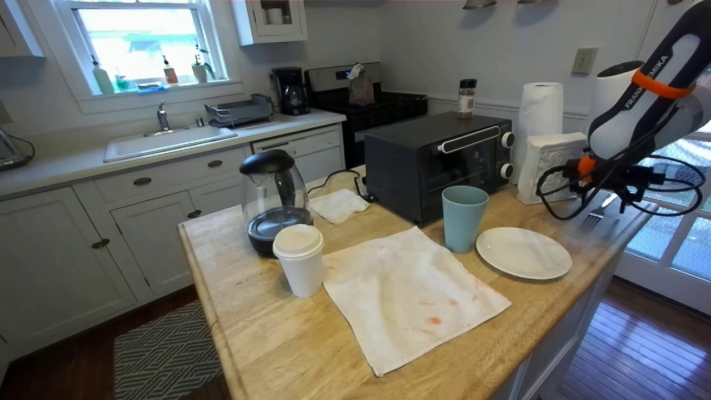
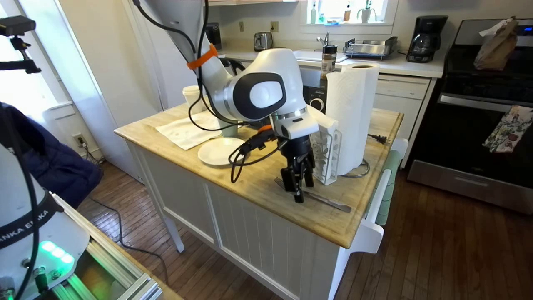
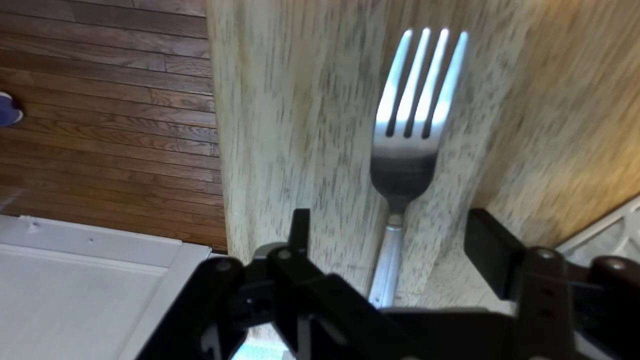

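Standing on floorboards (image 2: 449, 246): wood-topped island (image 2: 254, 227).

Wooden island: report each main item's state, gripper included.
Silver metal fork: flat, unheld
Black two-finger gripper: open
White takeaway cup: upright, lidded
Clear glass kettle: upright, lid closed
Pale teal tumbler: upright
Round white plate: flat
Square white cloth: spread, stained
Black toaster oven: door shut
Black-capped spice jar: upright
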Robot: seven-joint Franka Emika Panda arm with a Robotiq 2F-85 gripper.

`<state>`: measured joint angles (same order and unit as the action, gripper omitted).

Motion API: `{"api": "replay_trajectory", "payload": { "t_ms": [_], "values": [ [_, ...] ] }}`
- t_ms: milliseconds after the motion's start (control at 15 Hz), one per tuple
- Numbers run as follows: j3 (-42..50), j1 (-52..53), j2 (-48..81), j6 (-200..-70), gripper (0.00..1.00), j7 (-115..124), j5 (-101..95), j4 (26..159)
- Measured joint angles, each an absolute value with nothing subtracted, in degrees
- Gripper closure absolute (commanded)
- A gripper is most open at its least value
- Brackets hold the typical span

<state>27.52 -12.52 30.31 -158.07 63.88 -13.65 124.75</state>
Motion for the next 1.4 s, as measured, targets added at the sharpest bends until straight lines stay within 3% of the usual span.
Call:
{"api": "replay_trajectory", "payload": {
  "t_ms": [467,1400],
  "values": [
    [27.83,-11.78,30.42,-158.17,1.00,63.63,-13.34,123.94],
    [29.76,-7.65,27.74,-151.23,0.97,61.51,-13.43,125.52]
  ]
}}
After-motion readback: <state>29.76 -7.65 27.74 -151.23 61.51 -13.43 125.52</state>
